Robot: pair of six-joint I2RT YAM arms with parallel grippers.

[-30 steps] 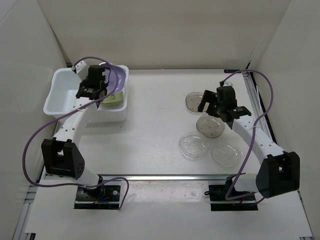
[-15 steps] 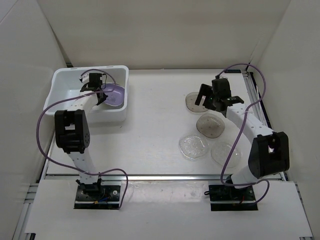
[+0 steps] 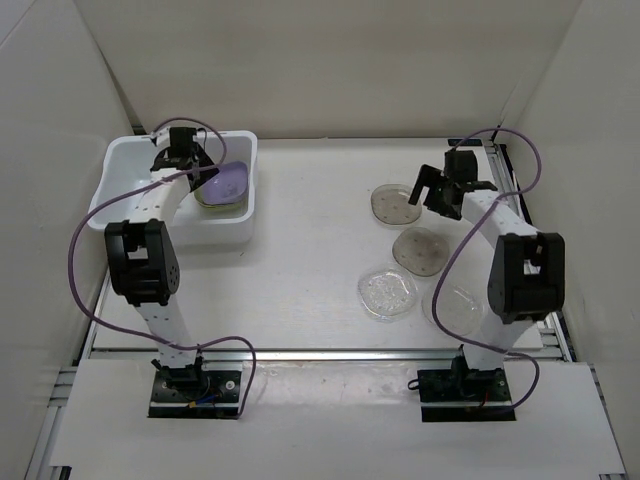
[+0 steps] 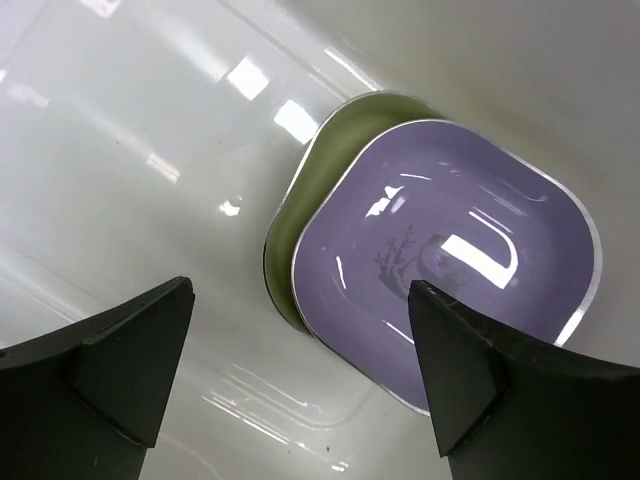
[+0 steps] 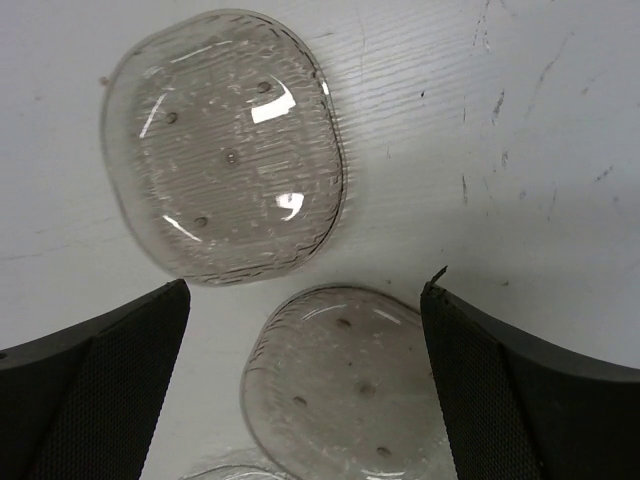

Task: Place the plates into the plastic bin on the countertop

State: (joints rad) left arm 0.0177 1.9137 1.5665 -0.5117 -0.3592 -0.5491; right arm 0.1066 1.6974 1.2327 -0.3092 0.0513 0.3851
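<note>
Hovering over the bin (image 3: pixel 125 195), the left claw (image 3: pixel 185 160) has its jaws spread wide with nothing between them. In its wrist view the black fingers (image 4: pixel 120 350) frame the bin floor (image 4: pixel 120 150). A purple plate (image 4: pixel 440 260) lies there, nested on a green plate (image 4: pixel 300 200) whose edge shows on one side only. Both sit flat against the bin's right wall, so that part of the task looks done.

Well to the right of the bin, on the bare countertop (image 3: pixel 310 220), four plates are left. A grey plate (image 3: pixel 392 203) lies level with the bin's middle. A second plate (image 3: pixel 420 250) lies farther from the bin, level with its near wall. Two clear plates (image 3: pixel 387 293) sit nearer the arm bases than the bin, one partly hidden by the right arm.

The right claw (image 3: pixel 428 195) is by far the nearer one to these. It hangs on the grey plate's side away from the bin, jaws wide open and empty. In its wrist view the grey plate (image 5: pixel 225 145) lies just ahead of the fingertips (image 5: pixel 150 330) and toward the left one. The second plate (image 5: pixel 345 385) sits between them, lower down. The grey plate is nearly round and only slightly longer along its tilted length, so no axis clearly favours the grip. The coming move probably turns on closing that short gap to its rim.
</note>
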